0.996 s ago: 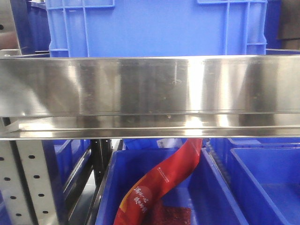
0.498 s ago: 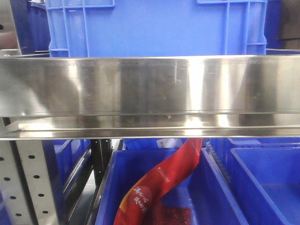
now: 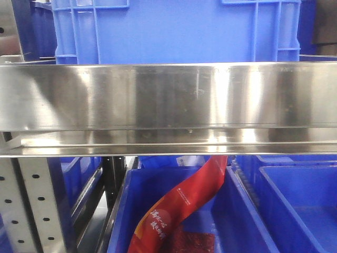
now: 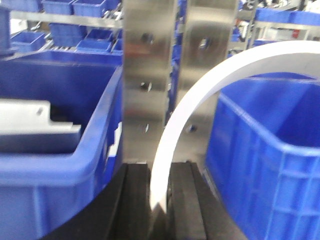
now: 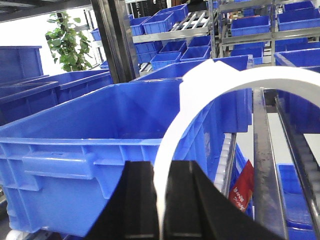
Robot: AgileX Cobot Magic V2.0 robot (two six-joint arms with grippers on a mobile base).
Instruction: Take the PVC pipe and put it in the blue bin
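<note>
Claws are the closest things I see. My left claw (image 4: 160,175) is pinched narrow on a white curved PVC pipe (image 4: 171,130), with a black finger pressed on each side. My right claw (image 5: 162,175) is pinched the same way on white pipe. I cannot tell if both hold one pipe or if each has its own. So the pipe is up in the claws, not in any bin yet.

Just past the left claw stands a shiny steel post (image 4: 145,75) with holes. The pipe bends up and over to the right in front of it. A left bin (image 4: 60,165) with a white part (image 4: 30,120) inside sits on one side of the post, and a right bin (image 4: 270,165) on the other. Past the right claw is a big blue bin (image 5: 75,150), open on top. A red bag (image 5: 242,182) lies lower down beside it. Far back are small bins (image 5: 165,22) on shelves and a green plant (image 5: 67,45).

I think the job now is carrying the pipe over a bin wall. I would grip tight and lift until the lowest bit of pipe is above the rim. I would go slowly so the long bend does not bump the post. If both claws share one pipe, they must move together or it will twist. I would let go only when the pipe hangs over the inside.
</note>
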